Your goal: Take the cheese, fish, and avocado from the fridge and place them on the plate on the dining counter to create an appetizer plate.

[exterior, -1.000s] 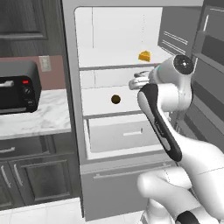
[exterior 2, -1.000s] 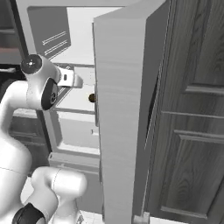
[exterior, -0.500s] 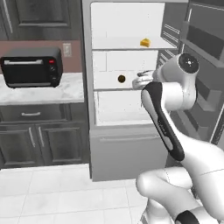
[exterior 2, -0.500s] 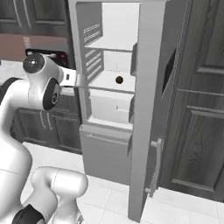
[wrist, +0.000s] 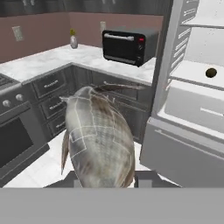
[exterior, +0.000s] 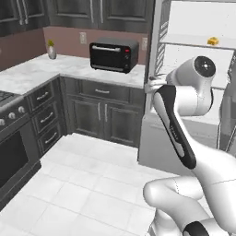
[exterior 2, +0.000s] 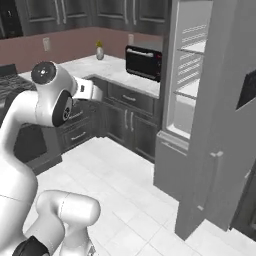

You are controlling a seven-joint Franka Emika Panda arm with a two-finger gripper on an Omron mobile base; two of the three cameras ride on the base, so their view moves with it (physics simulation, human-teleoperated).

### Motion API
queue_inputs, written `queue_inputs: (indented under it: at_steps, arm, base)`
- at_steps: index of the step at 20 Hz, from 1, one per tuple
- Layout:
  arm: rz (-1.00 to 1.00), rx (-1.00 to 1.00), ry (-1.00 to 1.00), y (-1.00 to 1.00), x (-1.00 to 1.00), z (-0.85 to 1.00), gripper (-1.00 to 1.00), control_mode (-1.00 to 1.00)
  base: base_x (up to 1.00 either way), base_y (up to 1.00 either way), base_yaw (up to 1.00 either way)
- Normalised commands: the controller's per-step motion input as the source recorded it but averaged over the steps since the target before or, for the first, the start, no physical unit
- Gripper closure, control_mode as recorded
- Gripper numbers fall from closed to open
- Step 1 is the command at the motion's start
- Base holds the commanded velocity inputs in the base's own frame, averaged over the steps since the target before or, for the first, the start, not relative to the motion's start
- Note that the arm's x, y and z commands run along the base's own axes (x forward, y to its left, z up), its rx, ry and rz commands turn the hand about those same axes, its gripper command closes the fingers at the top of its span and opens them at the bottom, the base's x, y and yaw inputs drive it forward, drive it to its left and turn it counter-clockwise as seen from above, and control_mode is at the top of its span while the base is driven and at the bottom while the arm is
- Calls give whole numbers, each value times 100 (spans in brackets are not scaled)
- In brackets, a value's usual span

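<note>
My gripper (wrist: 109, 177) is shut on the fish (wrist: 98, 135), a grey-brown body that stands up close before the hand camera with its thin tail pointing right. In the base views the gripper (exterior: 151, 85) (exterior 2: 98, 93) is held out in the air left of the open fridge (exterior: 184, 64) (exterior 2: 187, 115) (wrist: 192, 109). The cheese (exterior: 212, 41) lies on an upper fridge shelf. The avocado (wrist: 211, 72) rests on the shelf below, above the white drawer. The plate and the dining counter are out of view.
A black toaster oven (exterior: 114, 56) (exterior 2: 143, 62) (wrist: 129, 46) and a small vase (exterior: 51, 50) stand on the marble worktop over dark cabinets. A stove (exterior: 9, 138) is at the left. The open fridge door (exterior 2: 225, 125) juts out at the right. White tiled floor lies ahead.
The base has backed off and turned left, so the fridge has slid to the right of every view. The arm has come away from the fridge shelves.
</note>
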Motion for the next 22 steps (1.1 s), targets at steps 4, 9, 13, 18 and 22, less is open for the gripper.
queue_inputs:
  at_steps: [4, 9, 13, 18, 22]
  arm:
    - [0, 0, 0, 0, 0, 0, 100, 100]
    - [0, 0, 0, 0, 0, 0, 100, 100]
    - [0, 0, 0, 0, 0, 0, 100, 100]
    - [0, 0, 0, 0, 0, 0, 100, 100]
    - [0, 0, 0, 0, 0, 0, 100, 100]
  base:
    - [-80, -34, 75]
    - [-100, -19, 63]
    - [-100, -8, 54]
    - [-100, -14, 53]
    - [-100, -16, 47]
